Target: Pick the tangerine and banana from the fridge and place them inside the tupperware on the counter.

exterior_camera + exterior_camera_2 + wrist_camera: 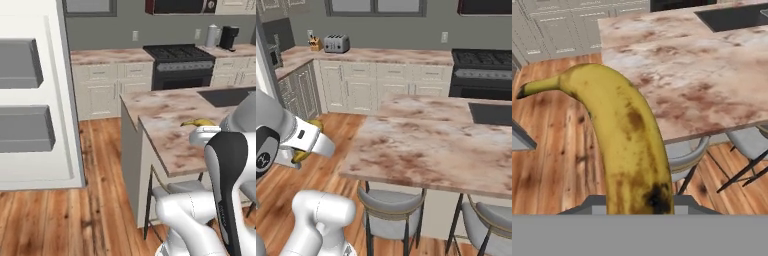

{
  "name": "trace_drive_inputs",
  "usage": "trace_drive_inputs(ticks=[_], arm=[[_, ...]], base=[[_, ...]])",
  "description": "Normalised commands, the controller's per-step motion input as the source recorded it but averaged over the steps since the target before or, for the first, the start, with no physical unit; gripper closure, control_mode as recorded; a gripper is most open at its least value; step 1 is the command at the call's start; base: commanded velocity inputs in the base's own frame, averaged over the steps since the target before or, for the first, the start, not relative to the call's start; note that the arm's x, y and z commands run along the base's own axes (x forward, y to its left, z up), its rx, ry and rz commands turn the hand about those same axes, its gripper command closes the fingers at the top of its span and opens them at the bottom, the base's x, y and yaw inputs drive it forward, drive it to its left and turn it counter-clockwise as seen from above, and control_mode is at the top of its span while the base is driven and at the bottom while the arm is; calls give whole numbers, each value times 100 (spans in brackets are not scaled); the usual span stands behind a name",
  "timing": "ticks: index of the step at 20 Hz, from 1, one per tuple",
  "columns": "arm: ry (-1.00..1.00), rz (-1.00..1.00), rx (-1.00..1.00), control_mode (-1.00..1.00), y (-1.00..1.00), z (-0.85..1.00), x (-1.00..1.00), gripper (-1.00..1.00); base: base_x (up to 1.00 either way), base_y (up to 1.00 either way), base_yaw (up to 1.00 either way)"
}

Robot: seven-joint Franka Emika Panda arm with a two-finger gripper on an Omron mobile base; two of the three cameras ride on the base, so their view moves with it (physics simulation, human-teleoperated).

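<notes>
Fingers pinch the banana at its lower, dark-spotted end; only their blurred dark bases show either side of the fruit in the hand view; the banana rises from between them and curves off to the upper left, ending in a thin stem with a dark tip; its skin is smooth yellow, freckled with brown. One banana is in sight; a small yellow curve of it also peeks out by the white wrist in the left base view. Beyond the fingers lies the marbled island, pinkish-beige stone with brown veining and a dark rectangular sink set in its far end; under its near edge stand two stools with grey padded seats and thin dark legs. Below the fingers runs a floor of reddish wood planks. Farther off, the counter tops cream panelled cabinets; a black stove stands against that wall.
</notes>
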Motion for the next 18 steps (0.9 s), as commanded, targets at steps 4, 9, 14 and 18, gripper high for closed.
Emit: trace_drive_inputs(ticks=[4, 9, 14, 18], arm=[[0, 0, 0, 100, 0, 0, 0, 100], [0, 0, 0, 100, 0, 0, 0, 100], [0, 0, 0, 100, 0, 0, 0, 100], [0, 0, 0, 100, 0, 0, 0, 100]], base=[[44, -11, 33], [45, -10, 53], [-7, -51, 13], [-51, -63, -1]])
